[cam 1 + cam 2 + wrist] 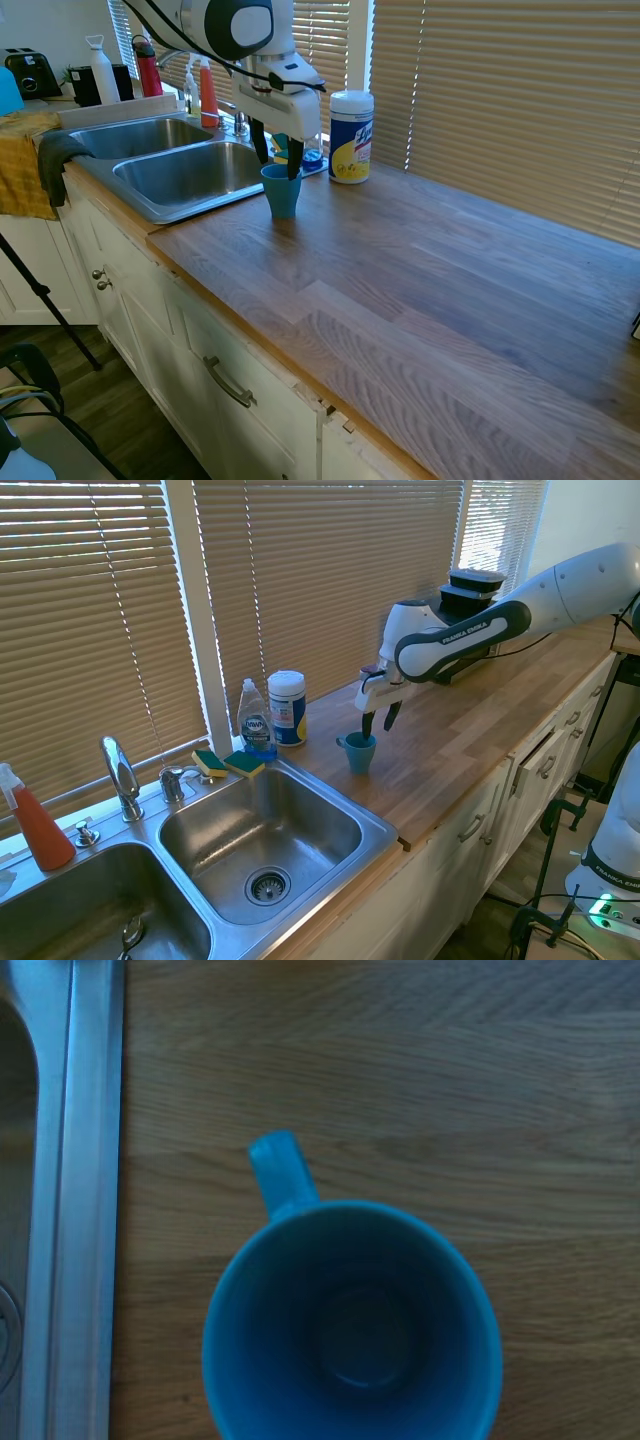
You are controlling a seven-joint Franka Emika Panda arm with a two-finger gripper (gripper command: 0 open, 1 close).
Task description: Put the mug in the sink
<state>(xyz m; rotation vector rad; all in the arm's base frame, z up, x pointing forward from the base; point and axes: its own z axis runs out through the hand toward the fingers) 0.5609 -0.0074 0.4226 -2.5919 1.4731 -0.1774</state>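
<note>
Wood-plank surface [430, 290] over white cabinets [200, 370] with metal pulls; closed tan blinds [330, 570] along its back edge, daylight through slats; dark wood floor [90, 400]

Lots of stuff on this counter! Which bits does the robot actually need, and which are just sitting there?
Needed: mug, sink, the tool open above the mug's rim.

Just there: wipes canister, dish soap bottle, sponges, orange spray bottle.
</note>
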